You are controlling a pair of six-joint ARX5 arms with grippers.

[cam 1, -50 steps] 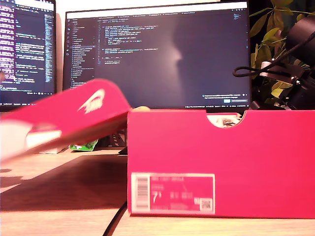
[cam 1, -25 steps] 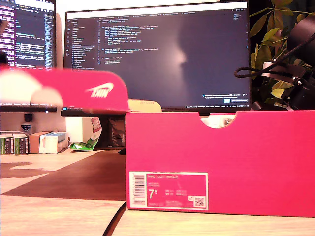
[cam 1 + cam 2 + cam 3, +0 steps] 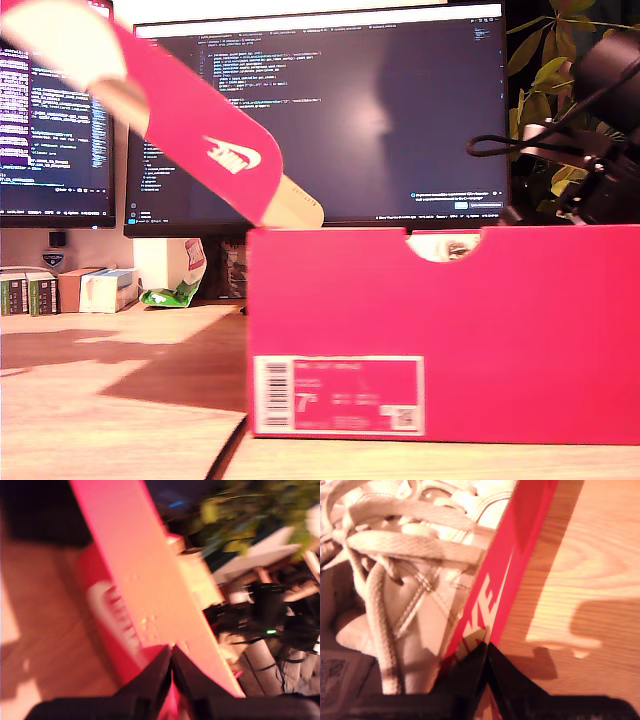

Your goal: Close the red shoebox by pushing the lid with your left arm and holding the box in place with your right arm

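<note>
Red lid [image 3: 190,125] tilts up toward eleven o'clock in the exterior view, hinged to the shoebox [image 3: 445,330] at its top left. Push it over slowly — keep the box pinned so it can't slide. My first gripper [image 3: 171,662] looks pinched shut under the lid. My second gripper [image 3: 486,647] is shut, pressing the box wall beside the shoe [image 3: 405,570].

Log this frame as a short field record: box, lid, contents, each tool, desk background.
box: red shoebox, open, on wooden desk
lid: raised, tilted up toward the exterior view's left, hinged at the box's edge
contents: white laced shoe
first tool: jaws shut, at the lid
second tool: jaws shut, at the box's side wall
background: monitors, plant
</note>
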